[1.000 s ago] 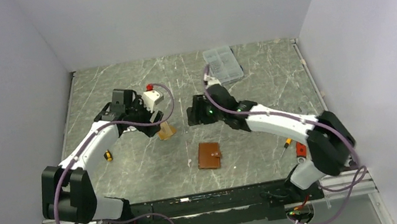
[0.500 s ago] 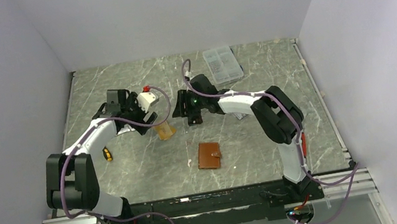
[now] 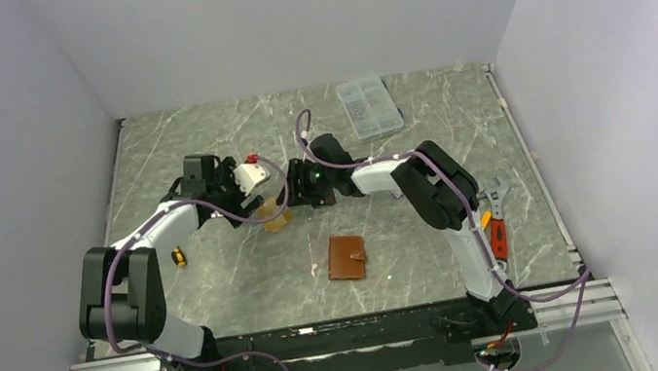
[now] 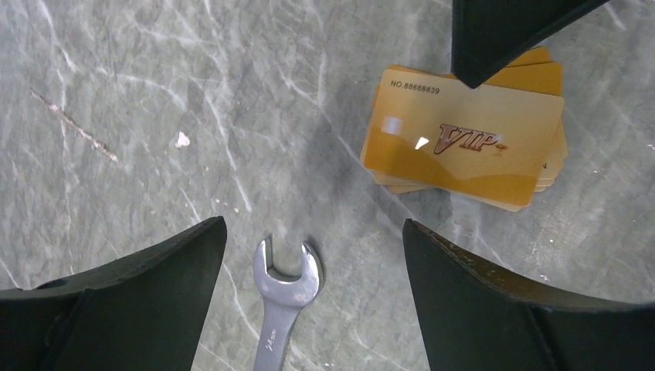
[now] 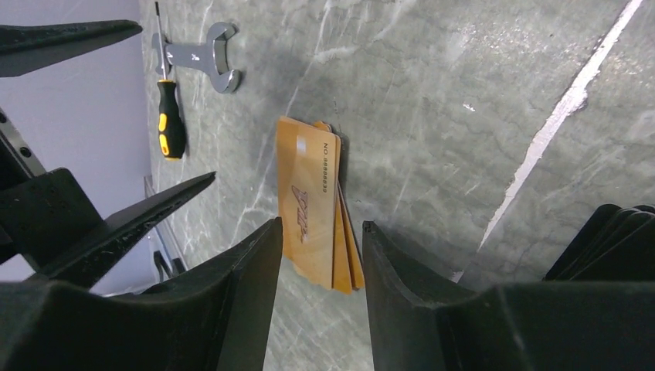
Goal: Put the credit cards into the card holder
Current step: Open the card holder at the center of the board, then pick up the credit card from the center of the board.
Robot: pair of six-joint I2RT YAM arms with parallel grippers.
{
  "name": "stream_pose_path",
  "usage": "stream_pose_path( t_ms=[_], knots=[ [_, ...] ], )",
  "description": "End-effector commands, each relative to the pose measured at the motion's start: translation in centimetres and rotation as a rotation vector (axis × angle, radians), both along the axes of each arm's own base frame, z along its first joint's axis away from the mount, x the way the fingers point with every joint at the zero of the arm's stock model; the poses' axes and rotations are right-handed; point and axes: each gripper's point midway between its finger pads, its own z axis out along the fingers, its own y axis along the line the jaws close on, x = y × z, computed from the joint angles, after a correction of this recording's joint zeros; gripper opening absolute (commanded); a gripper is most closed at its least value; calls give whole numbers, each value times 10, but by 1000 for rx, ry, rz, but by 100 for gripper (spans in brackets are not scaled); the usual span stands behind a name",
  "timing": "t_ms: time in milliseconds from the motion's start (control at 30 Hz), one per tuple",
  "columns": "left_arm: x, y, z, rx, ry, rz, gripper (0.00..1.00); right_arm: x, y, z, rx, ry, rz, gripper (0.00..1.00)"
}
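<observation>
so, cards (image 4: pixel 463 143): i see a gold stack flat on the table (image 3: pixel 201 145), top one printed "vip", at 11 o'clock from the wallet (image 3: pixel 347 257) and well apart from it.
wallet: folded shut, toward 6 o'clock of the table.
left gripper (image 4: pixel 313 228): spread wide, near the stack, holding nothing.
right gripper (image 5: pixel 318 226): jaws partly apart over the stack, pinching nothing.
wrench (image 4: pixel 283 297): at 7 o'clock from the cards in my left wrist view.
screwdriver (image 5: pixel 170 116): just beside the wrench.
</observation>
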Motion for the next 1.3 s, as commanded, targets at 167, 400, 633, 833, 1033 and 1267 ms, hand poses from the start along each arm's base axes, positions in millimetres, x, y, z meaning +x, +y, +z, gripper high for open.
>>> stream_pose_path(
  t_ms=[167,400,633,833,1033,1267],
  knots=[
    [8,-16,-16,83,-62,-107,90,9,12,27,96,-59,7,42],
    [8,-22,-22,99,-66,-122,89,8,11,25,118,-43,3,38],
    [9,-26,-26,110,-71,-137,86,10,8,9,85,-24,-10,37],
    [11,-31,-29,105,-55,-144,84,14,4,-6,19,-28,-17,41],
    [12,-35,-32,100,-49,-151,83,8,9,-12,22,-13,-4,43],
    [14,-41,-39,116,-44,-174,81,-1,9,-20,17,4,-3,43]
  ],
)
